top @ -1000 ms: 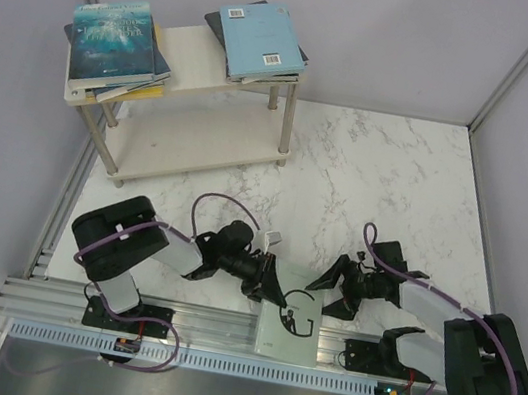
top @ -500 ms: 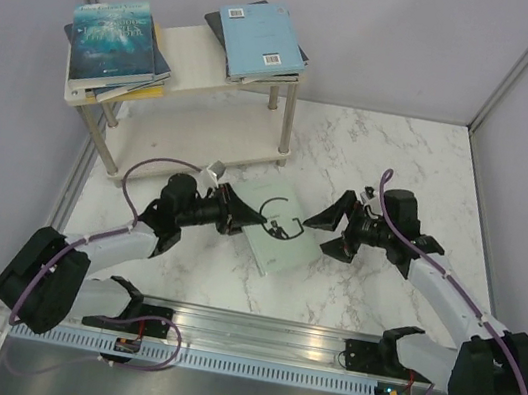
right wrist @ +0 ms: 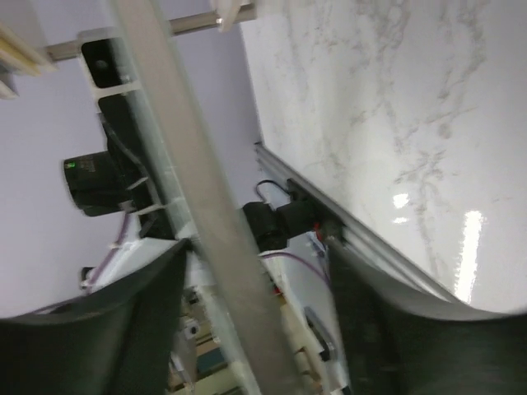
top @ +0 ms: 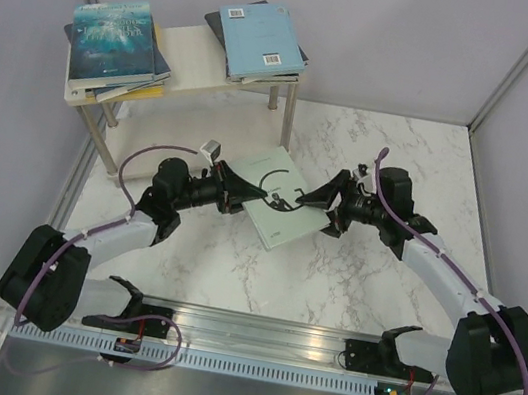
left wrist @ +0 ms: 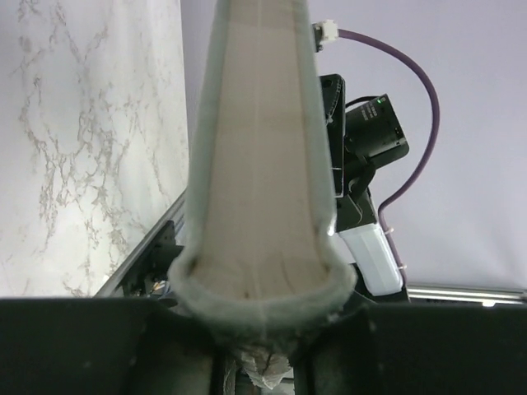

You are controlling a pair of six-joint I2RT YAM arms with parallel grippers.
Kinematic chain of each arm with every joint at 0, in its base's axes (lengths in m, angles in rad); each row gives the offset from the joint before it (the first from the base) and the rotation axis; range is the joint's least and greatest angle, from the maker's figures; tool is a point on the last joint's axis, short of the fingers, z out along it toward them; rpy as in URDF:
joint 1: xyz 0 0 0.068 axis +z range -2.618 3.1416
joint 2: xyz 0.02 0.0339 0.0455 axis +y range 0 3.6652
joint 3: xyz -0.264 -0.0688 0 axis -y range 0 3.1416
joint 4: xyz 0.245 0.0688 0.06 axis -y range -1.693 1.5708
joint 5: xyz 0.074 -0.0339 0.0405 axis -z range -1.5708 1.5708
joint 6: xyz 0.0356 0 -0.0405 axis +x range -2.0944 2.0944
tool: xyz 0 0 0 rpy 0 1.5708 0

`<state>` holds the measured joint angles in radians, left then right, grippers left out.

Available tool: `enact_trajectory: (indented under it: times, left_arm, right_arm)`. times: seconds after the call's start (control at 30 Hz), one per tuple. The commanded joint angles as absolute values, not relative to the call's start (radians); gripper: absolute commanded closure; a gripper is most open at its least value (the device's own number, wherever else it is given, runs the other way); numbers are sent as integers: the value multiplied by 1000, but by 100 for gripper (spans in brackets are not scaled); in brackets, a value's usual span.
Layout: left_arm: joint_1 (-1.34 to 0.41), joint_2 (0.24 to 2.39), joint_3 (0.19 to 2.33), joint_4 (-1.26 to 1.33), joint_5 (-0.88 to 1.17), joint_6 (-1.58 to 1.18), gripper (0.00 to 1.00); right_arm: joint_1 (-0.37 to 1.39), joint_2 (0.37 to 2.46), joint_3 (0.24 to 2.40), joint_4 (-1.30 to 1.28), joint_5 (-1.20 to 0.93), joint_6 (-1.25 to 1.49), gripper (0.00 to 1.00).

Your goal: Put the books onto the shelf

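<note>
- Pale grey book with the black "G" (top: 280, 208) is sitting mid-table in the top view, between the two arms. It looks lifted off the marble table (top: 412, 162), and its long axis is running from far-left to near-right.
- Left gripper (top: 243, 189) is clamping the book's left edge. Right gripper (top: 326, 206) is straddling the opposite corner with its jaws apart.
- The shelf (top: 192, 52) is lying up and to the left of both grippers, so the left arm is the nearer one. A teal stack (top: 116, 41) and a light-blue stack (top: 262, 40) are lying on its top board.
- Over to the left wrist view: the book (left wrist: 259, 148) is showing edge-on, its pages stretching away from the camera. The near end is pinched tight between the dark fingers (left wrist: 99, 346).
- In the right wrist view the fingers (right wrist: 90, 313) are standing wide on either side of the book's edge (right wrist: 198, 206), which is crossing the frame on a diagonal. Nothing is being gripped here.
- My call: the left arm is handing the book to the right arm, and the right gripper is needing to close first.
</note>
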<state>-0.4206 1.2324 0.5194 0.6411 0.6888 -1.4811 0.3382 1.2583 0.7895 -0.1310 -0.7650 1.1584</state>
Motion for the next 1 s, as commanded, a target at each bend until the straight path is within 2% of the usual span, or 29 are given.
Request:
enact_trajectory:
  times: [0.0,0.07,0.1,0.17,0.2,0.27,0.33,0.43,0.47,0.57,0.67,0.77,0.97]
  left_arm:
    - [-414,1262,509,977,675,-1630,98]
    - [-414,1282,500,1017,660,-1663,98]
    - [-414,1301,502,1031,654,-1667,98]
    - [-414,1315,509,1032,652,-1670,98]
    - [-414,1319,517,1028,650,-1671,98]
    - [-413,1331,525,1014,647,-1663,98]
    - [-413,1339,540,977,649,-1648,96]
    - [-407,1341,564,934,670,-1626,60]
    - [-403,1335,575,919,679,-1618,43]
    - [-370,1278,577,811,715,-1565,26]
    - [-313,1215,558,653,745,-1487,18]
    - [-243,1135,509,557,778,-1436,16]
    - [-140,1005,451,399,825,-1338,15]
  right_arm:
    - [356,1243,822,24,-787,1295,39]
    - [364,1235,836,40,-790,1315,55]
    - [367,1235,856,41,-790,1325,67]
    - [370,1227,883,41,-792,1335,79]
    - [371,1226,890,41,-793,1345,91]
    - [374,1223,910,43,-796,1356,100]
    - [374,1215,923,48,-795,1368,100]
    - [373,1215,968,51,-787,1376,100]
    - [373,1216,1004,46,-784,1377,100]
    - [365,1233,1105,20,-784,1378,100]
    - [359,1262,1233,-52,-792,1356,100]
    - [354,1285,1330,-72,-802,1376,100]
    - [351,1325,1489,-75,-822,1428,100]
